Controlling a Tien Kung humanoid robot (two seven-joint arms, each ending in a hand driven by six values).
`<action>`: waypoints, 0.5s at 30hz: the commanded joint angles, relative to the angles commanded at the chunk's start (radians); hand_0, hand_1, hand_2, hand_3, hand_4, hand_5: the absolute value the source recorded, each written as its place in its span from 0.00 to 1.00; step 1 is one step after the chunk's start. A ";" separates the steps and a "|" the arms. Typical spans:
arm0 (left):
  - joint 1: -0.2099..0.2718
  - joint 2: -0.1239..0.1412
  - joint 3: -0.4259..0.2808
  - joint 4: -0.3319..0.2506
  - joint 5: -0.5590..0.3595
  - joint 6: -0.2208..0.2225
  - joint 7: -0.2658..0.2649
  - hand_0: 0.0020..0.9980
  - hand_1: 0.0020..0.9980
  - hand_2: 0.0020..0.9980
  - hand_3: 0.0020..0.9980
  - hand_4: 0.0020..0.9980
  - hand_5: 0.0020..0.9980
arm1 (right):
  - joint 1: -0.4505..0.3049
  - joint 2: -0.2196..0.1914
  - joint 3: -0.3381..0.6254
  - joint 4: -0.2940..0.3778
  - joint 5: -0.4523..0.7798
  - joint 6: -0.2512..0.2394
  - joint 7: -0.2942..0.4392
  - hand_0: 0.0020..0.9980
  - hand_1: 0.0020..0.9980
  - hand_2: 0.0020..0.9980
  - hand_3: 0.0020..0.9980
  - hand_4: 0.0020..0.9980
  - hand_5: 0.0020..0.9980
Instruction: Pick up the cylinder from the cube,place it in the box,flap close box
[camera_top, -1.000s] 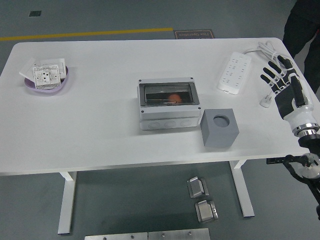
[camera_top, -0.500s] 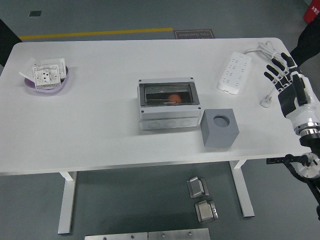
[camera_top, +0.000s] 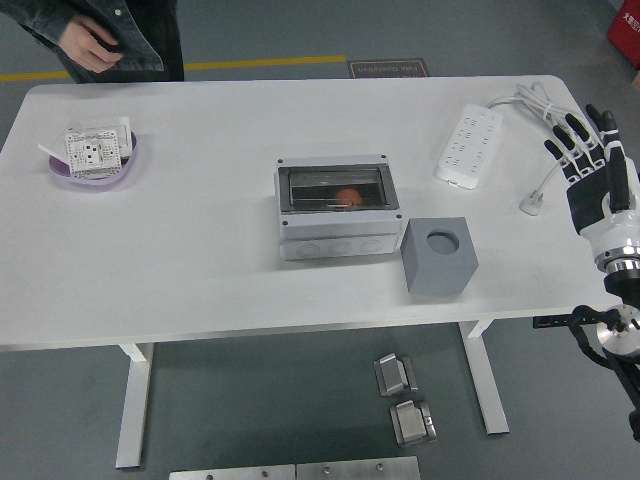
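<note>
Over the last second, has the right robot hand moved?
Yes. The right robot hand has drifted right, away from the power strip, and now sits over the table's right edge, fingers spread.

I can't read any text here. A dark floor plate just beyond the table's far edge carries a line of pale lettering, but it's too small and blurred to make out.

Bare table left of box; cube crowds its right.
</note>
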 joint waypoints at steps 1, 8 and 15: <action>0.001 0.001 0.000 0.000 -0.001 0.001 0.000 0.63 0.64 0.60 0.63 0.68 0.26 | 0.001 0.000 -0.001 -0.001 -0.001 -0.001 -0.001 0.80 0.76 0.78 0.84 0.79 0.56; 0.001 0.003 0.003 0.002 -0.003 0.004 0.002 0.63 0.64 0.60 0.63 0.68 0.27 | 0.001 -0.005 -0.010 -0.003 -0.014 -0.004 -0.009 0.80 0.76 0.77 0.84 0.79 0.57; 0.003 0.001 0.008 0.002 -0.004 0.006 0.003 0.63 0.64 0.60 0.63 0.68 0.27 | 0.002 -0.005 -0.019 -0.010 -0.029 -0.010 -0.015 0.80 0.76 0.77 0.84 0.79 0.57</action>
